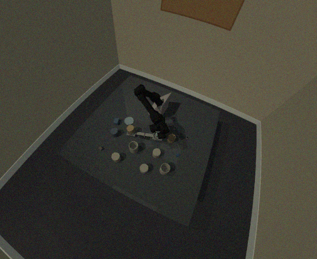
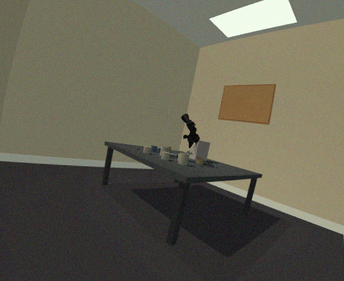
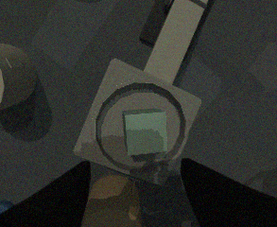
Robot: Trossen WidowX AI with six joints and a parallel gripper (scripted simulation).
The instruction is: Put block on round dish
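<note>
The pale green block [image 3: 147, 133] [image 1: 156, 135] sits uncovered inside the ring on one end plate [image 3: 97, 111] of the balance. My gripper [image 3: 136, 166] [image 1: 161, 136] [image 2: 190, 146] is open and empty above that end, its fingers pointing down. In the wrist view the block is just ahead of the gap between the fingertips. One tan cup [image 1: 171, 138] [image 2: 199, 160] [image 3: 111, 194] stands on the table beside this end, off the balance. The other tan cup [image 1: 130, 128] stands on the far end of the balance beam [image 1: 146, 135]. The round pale dish [image 1: 128, 120] lies behind that cup, with no cup above it.
White cylinders [image 1: 115, 156] [image 1: 156, 152] [image 1: 143, 168] and hollow cups [image 1: 133, 147] [image 1: 164, 168] stand in front of the balance. A blue block [image 1: 116, 121] and blue cylinder [image 1: 113, 131] are near the dish. A small blue object [image 1: 177, 155] lies at the right. A white panel [image 2: 203, 150] stands near the arm.
</note>
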